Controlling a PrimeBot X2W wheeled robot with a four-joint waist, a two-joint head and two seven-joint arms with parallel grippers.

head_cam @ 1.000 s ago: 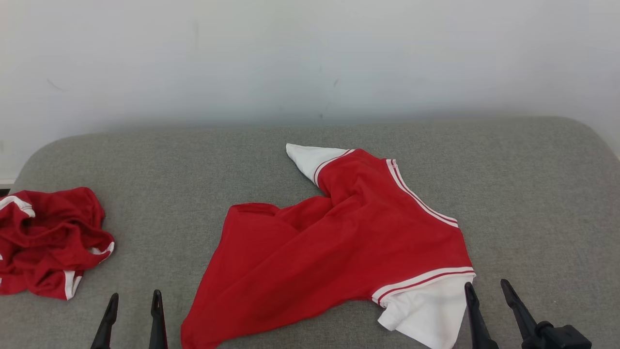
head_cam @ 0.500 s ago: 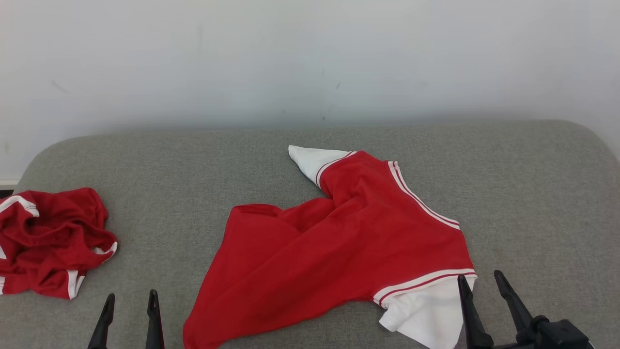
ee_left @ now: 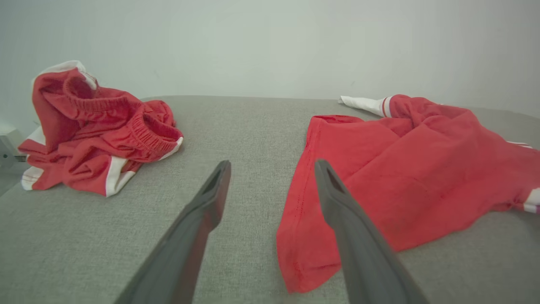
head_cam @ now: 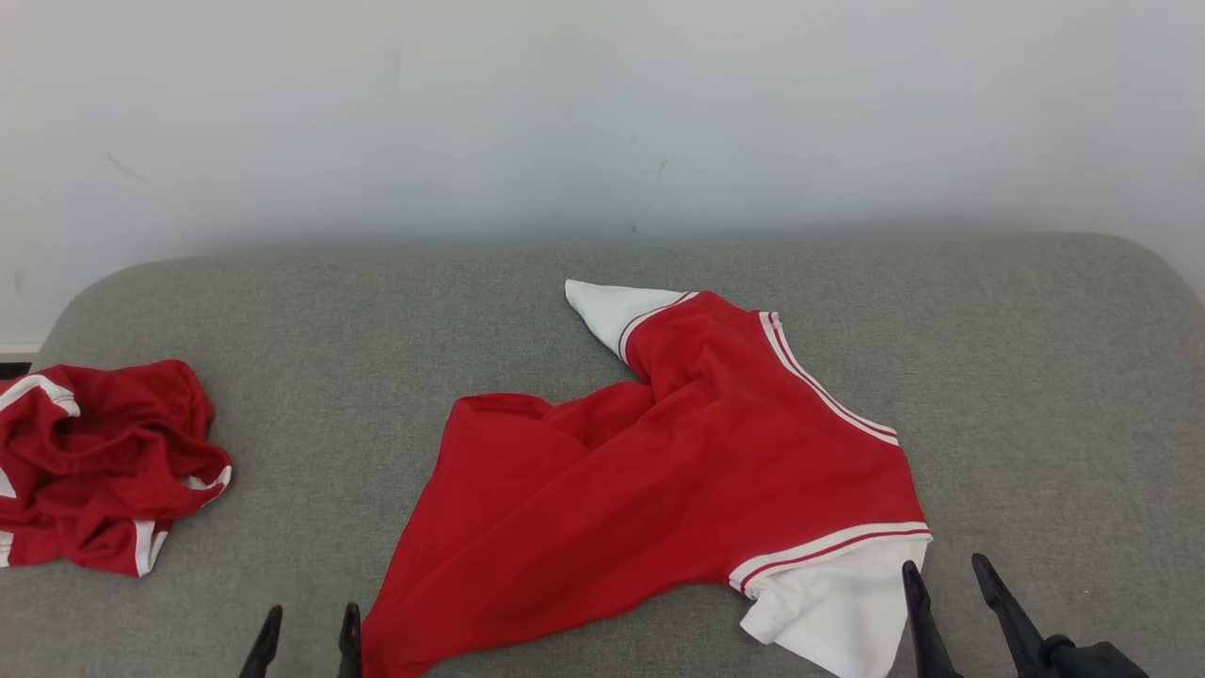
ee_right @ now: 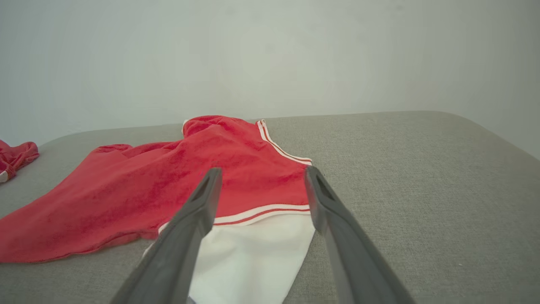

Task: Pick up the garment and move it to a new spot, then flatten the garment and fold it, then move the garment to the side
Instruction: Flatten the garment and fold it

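In the head view, the bottom edge cut off the lower hem corner of the red shirt (head_cam: 659, 471) and the tip of its white sleeve (head_cam: 838, 612). The left edge cut the crumpled red shorts (head_cam: 94, 461). The left gripper (head_cam: 313, 612) and right gripper (head_cam: 943, 563) ran off the bottom edge, and one right finger hid a strip of sleeve.

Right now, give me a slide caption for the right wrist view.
Open right end effector aimed at the white sleeve of a red shirt on a grey cushion.
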